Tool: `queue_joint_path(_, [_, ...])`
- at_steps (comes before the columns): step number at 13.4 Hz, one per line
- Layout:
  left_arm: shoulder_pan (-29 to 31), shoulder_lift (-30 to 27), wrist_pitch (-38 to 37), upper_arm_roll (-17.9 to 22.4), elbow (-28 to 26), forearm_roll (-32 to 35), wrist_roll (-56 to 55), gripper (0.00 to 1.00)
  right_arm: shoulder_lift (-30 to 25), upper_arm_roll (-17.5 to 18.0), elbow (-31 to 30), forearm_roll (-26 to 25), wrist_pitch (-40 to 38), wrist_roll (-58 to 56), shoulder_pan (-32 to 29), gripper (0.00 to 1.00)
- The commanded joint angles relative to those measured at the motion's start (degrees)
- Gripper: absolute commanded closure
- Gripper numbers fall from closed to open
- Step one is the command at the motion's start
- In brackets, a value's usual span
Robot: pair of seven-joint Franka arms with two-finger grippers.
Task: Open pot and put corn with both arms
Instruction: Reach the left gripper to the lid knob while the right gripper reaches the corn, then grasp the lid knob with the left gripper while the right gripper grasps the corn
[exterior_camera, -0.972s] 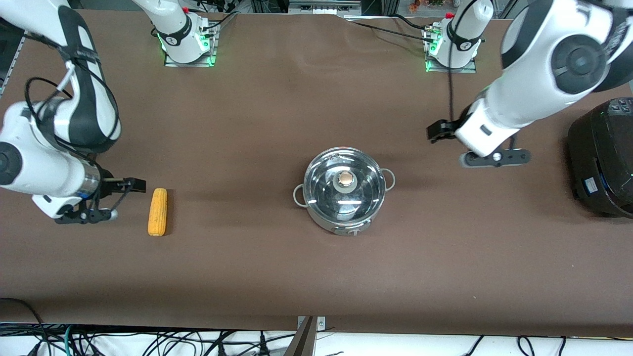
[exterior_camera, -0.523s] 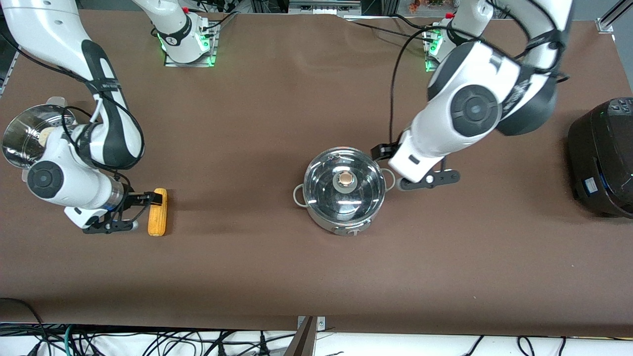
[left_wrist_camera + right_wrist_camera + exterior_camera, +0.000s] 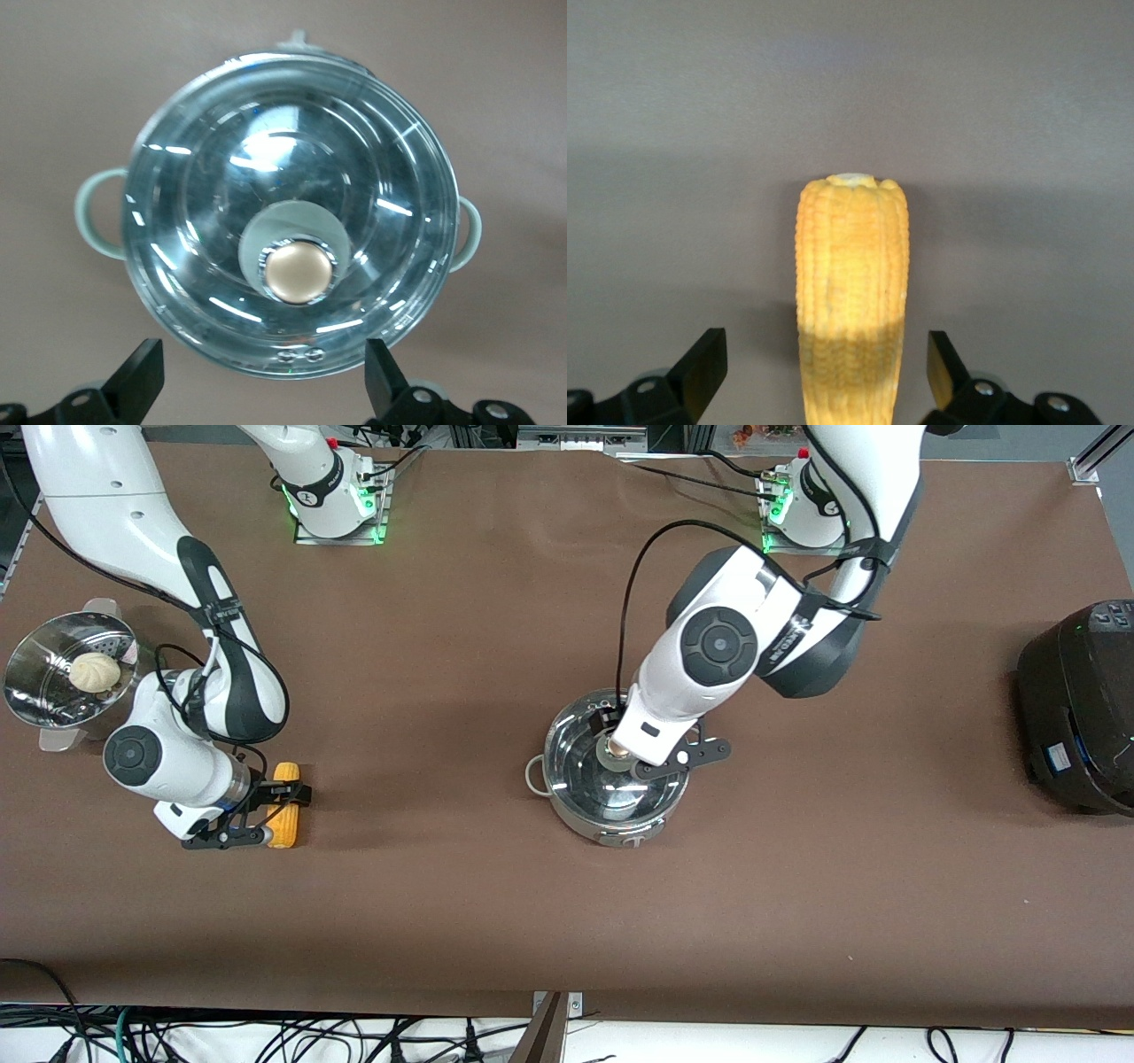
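Note:
The steel pot (image 3: 611, 828) stands mid-table with its glass lid (image 3: 576, 757) on; the lid's beige knob (image 3: 299, 272) shows in the left wrist view. My left gripper (image 3: 633, 760) hangs over the lid near the knob, open and empty (image 3: 261, 376), with the knob ahead of its fingertips, not between them. The yellow corn (image 3: 285, 828) lies on the table toward the right arm's end. My right gripper (image 3: 280, 813) is low over it, open (image 3: 824, 365), with one finger on each side of the cob (image 3: 850, 283), not touching.
A perforated steel steamer basket (image 3: 35, 691) holding a white bun (image 3: 93, 671) stands at the right arm's end of the table. A big black rice cooker (image 3: 1081, 708) stands at the left arm's end. Bare brown table lies between corn and pot.
My left gripper moved from the left arm's end to over the pot lid. My right gripper came down until it straddled the corn. Both stayed open.

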Motion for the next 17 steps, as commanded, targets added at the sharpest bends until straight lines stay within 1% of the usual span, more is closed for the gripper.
queue_joint_path(1, [-2.18,2.33,2.00,1.06,2.03,-0.17,-0.94,0.00,1.16,0.25,-0.46,0.78,2.87,-0.60,-0.48,0.00])
queue_joint_path(3, [-3.50,3.21,3.16,0.97,1.68,2.71,-1.21,0.00,1.61,0.25,-0.46,0.78,3.23,-0.60,-0.48,0.02])
queue_joint_path(5, [-4.38,4.09,3.59,0.89,1.41,7.19,-1.47,0.00,1.61,0.25,-0.37,0.69,2.53,-0.77,-0.48,0.59])
queue_joint_path(6, [-4.21,4.09,5.08,0.80,1.06,8.26,-1.30,0.00,1.52,0.25,-0.28,0.69,1.74,-0.86,-0.21,0.71])
queue_joint_path(7, [-3.86,4.09,6.31,0.88,0.37,8.27,-0.86,0.00,1.43,0.25,0.24,0.60,0.60,-0.95,-0.13,0.75])
queue_joint_path(11, [-3.42,4.18,7.54,0.97,-0.25,8.44,-0.07,0.00,1.08,0.34,1.12,0.60,-0.55,-0.86,-0.13,0.75])
queue_joint_path(12, [-2.63,4.01,8.42,0.89,-1.21,8.36,1.76,0.00,1.00,0.34,1.82,0.60,-1.60,-0.86,-0.04,0.75])
queue_joint_path(17, [-1.92,3.92,10.45,0.97,-2.71,8.27,3.10,0.00,0.03,1.22,10.69,0.78,-14.94,-0.77,-0.04,0.75])
